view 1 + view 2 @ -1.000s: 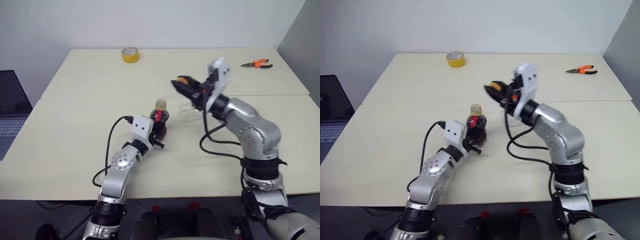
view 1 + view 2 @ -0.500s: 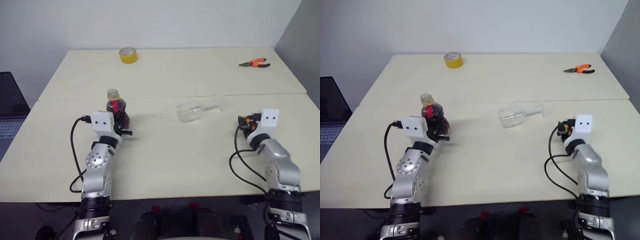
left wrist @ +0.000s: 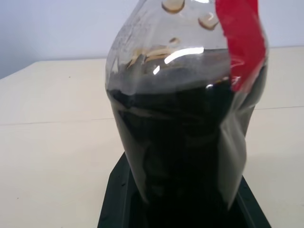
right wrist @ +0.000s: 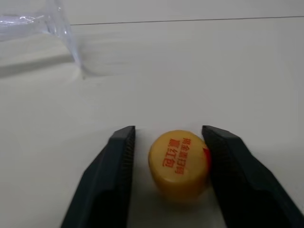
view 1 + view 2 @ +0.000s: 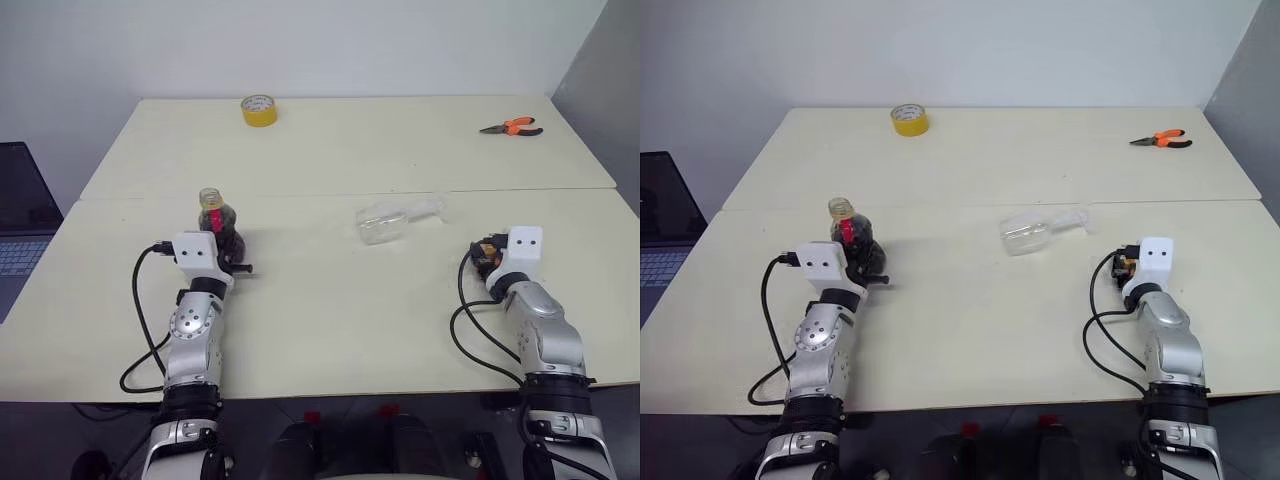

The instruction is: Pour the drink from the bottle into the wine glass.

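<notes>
L gripper [image 5: 222, 258] is sitting low over the near table [image 5: 330, 330], on the robot's left, clamping its black fingers [image 3: 118, 199] round the lower body of the bottle [image 5: 214, 222]. Bottle is standing upright w/ no cap on its mouth; red label band is showing on the neck. In the left wrist view the drink [image 3: 180, 142] is reading as near-black liquid filling the bulbous lower part, w/ the clear upper part above it carrying droplets and some foam at the liquid line.

R gripper [image 4: 166, 164] is resting low on the robot's right side of the same table, fingers standing apart. A yellow cap [image 4: 179, 161] w/ red print is lying on the table between the two fingers [image 4: 116, 161]; a gap is showing on one side, while the other finger is right at the cap's edge, can't tell if touching. Not gripping it firmly as far as can be seen.

Further out, roughly mid-table and between the two arms, the wine glass [image 5: 385, 222] is lying on its side, bowl toward the robot's left, stem and foot pointing toward the right and slightly away. It's looking empty, well apart from both grippers.

On the far table, a yellow tape roll [image 5: 259, 110] is sitting near the back edge on the left, and orange-handled pliers [image 5: 512, 127] are lying far right. A laptop [image 5: 22, 215] is showing at the left border, off the table.
</notes>
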